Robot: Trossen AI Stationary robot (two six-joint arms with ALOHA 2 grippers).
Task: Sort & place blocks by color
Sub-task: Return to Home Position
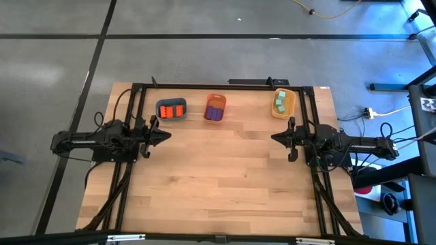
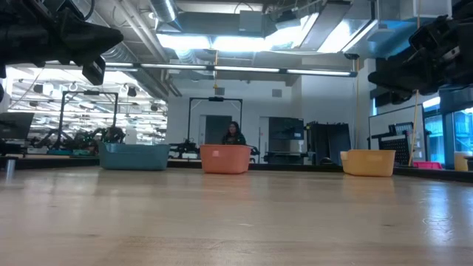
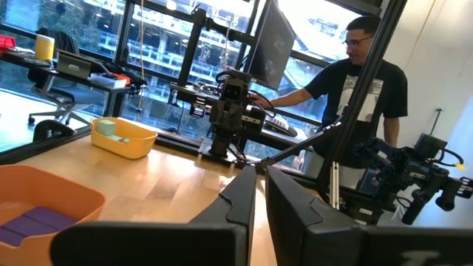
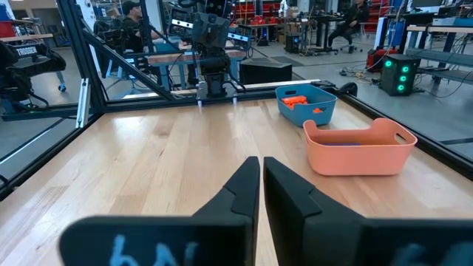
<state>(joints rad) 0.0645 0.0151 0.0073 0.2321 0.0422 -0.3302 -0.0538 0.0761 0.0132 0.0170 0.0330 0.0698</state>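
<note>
- Right gripper (image 4: 261, 166) is the closest thing in its own wrist view: fingers together, nothing between them. Left gripper (image 3: 260, 174) looks the same, closed and empty.
- Sorting looks finished imo. Orange-red blocks (image 1: 172, 110) are in the blue-grey tray (image 1: 159, 111), just off the left gripper's tip toward the far edge.
- Purple blocks (image 1: 215, 112) are in the orange tray (image 1: 216, 97), between the two grippers and farther back.
- Mint-green blocks (image 1: 280, 101) are in the yellow tray (image 1: 291, 103), just off the right gripper's tip, far side.
- Can't spot any loose blocks on the table (image 1: 218, 184).
- So the step in hand reads as parking the arms. The next move needs no grasp, just settling each arm at its own side, clear of its nearest tray.
- Writing: blue marks (image 4: 140, 251) on the right gripper's body, can't read them. No legible brands anywhere.
</note>
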